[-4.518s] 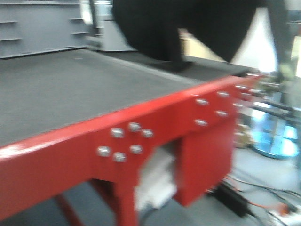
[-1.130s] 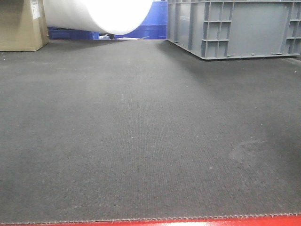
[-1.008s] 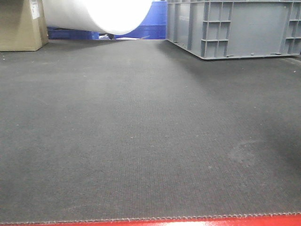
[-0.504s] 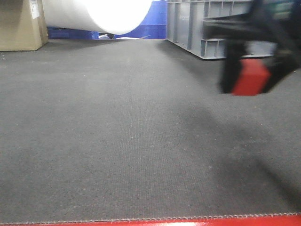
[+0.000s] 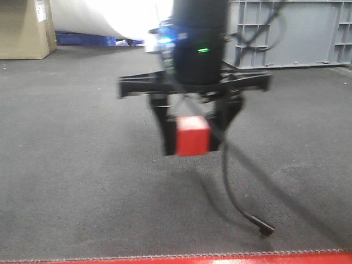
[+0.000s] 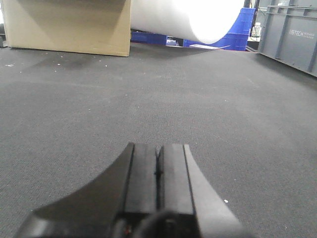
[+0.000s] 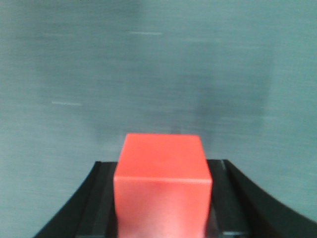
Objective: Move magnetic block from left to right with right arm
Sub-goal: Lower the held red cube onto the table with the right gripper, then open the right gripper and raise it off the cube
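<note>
A black right gripper point(image 5: 192, 137) pinches a small red block point(image 5: 192, 136) just above a dark mat point(image 5: 82, 165), and should stay squeezed and level until it lowers flat, while the left gripper point(image 6: 157, 173) rests closed, empty.

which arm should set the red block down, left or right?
Right. The right tool already grips the red block between its fingers, above the dark mat. The left tool is shut, empty, and well above the mat.
</note>
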`<state>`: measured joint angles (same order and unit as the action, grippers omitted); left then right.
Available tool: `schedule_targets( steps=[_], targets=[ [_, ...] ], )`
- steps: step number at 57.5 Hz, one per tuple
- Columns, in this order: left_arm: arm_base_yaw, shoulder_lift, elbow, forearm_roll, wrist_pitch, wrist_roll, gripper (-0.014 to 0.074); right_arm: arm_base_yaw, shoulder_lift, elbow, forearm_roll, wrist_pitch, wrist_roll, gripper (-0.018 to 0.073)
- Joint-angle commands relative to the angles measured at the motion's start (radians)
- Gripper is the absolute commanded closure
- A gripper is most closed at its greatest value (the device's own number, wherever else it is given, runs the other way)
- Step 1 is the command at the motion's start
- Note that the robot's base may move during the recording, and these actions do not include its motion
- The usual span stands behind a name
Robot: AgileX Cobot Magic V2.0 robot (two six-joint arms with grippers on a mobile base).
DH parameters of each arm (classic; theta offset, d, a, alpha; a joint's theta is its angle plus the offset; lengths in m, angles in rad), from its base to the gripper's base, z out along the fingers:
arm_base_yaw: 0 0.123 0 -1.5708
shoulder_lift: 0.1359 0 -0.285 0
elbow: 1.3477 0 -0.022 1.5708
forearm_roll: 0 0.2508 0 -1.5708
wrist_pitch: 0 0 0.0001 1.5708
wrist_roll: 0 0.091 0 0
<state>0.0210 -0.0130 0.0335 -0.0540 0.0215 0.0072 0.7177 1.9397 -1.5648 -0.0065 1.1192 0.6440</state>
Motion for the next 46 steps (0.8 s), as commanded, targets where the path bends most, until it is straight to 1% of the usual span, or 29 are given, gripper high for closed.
schedule_targets(
  steps=[1, 8, 18, 21, 23, 26, 30, 33, 41, 46],
  targets=[
    [0.000, -0.009, 0.007, -0.003, -0.078, -0.007, 0.0722, 0.014, -0.023, -0.052, 0.019, 0.012, 0.024, 0.0291],
    [0.000, -0.009, 0.007, -0.003, -0.078, -0.007, 0.0722, 0.024, -0.006, -0.052, 0.046, 0.006, 0.025, 0.0291],
    [0.000, -0.009, 0.007, -0.003, -0.078, -0.007, 0.0722, 0.025, -0.005, -0.052, 0.050, -0.019, 0.027, 0.0287],
    [0.000, -0.009, 0.007, -0.003, -0.078, -0.007, 0.0722, 0.025, -0.005, -0.052, 0.050, -0.019, 0.027, 0.0253],
    [0.000, -0.009, 0.007, -0.003, -0.078, -0.007, 0.0722, 0.025, -0.005, -0.052, 0.050, -0.019, 0.027, 0.0207],
    [0.000, -0.009, 0.007, -0.003, -0.078, -0.007, 0.0722, 0.025, -0.005, -0.052, 0.050, -0.018, 0.027, 0.0104],
    [0.000, -0.009, 0.007, -0.003, -0.078, -0.007, 0.0722, 0.025, -0.005, -0.052, 0.050, -0.016, 0.035, -0.0009],
    [0.000, -0.009, 0.007, -0.003, -0.078, -0.007, 0.0722, 0.025, -0.010, -0.052, 0.050, -0.014, 0.034, -0.0069],
    [0.000, -0.009, 0.007, -0.003, -0.078, -0.007, 0.0722, 0.025, -0.042, -0.052, 0.025, -0.014, 0.034, -0.0050],
    [0.000, -0.009, 0.007, -0.003, -0.078, -0.007, 0.0722, 0.025, -0.080, -0.050, -0.012, -0.004, 0.006, -0.0050]
  ],
)
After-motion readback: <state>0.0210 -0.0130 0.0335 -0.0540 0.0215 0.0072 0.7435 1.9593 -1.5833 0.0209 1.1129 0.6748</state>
